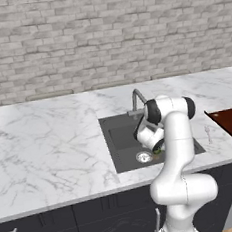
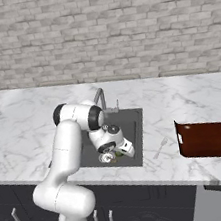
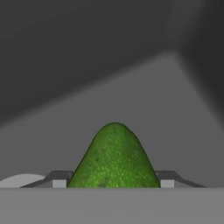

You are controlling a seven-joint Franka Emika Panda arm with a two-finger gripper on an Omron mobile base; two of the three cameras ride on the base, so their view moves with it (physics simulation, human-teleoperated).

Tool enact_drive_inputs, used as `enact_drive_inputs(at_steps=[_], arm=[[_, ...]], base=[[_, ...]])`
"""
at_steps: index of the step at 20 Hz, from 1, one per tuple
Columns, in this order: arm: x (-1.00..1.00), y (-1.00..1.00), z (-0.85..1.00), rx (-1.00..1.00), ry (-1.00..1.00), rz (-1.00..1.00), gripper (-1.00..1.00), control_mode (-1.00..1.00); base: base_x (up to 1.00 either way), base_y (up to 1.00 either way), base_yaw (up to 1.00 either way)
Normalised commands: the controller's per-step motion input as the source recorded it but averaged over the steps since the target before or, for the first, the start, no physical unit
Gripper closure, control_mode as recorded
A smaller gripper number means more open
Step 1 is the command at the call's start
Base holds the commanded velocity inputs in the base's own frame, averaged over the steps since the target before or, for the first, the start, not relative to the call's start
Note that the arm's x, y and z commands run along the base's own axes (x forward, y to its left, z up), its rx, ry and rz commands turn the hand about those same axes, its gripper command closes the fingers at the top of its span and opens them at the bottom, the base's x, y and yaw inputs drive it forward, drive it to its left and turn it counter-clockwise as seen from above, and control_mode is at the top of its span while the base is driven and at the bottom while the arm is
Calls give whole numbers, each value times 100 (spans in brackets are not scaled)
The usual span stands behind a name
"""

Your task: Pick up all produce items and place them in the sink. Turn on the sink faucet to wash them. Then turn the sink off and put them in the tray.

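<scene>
White marble tabletop, arm reaching into the dark grey rectangular sink.
Gripper brackets the shiny green fruit; whether it grips, cannot tell. It should clamp squarely before lifting.

One green fruit sits between the gripper fingers. One sink, one faucet, and one tray lie around it.

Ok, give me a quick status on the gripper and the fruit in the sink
Gripper down in the dark grey sink basin, fingers either side of the shiny green fruit. Grip not confirmed. Nothing blocking.
</scene>
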Motion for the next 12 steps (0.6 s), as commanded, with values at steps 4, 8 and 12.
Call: enact_drive_inputs(at_steps=[4,8,12], arm=[[-4,0,29,0,0,0,100,-100],[-2,0,51,0,0,0,100,-100],[-5,0,48,0,0,0,100,-100]], base=[[0,0,0],[0,0,0],[0,0,0]])
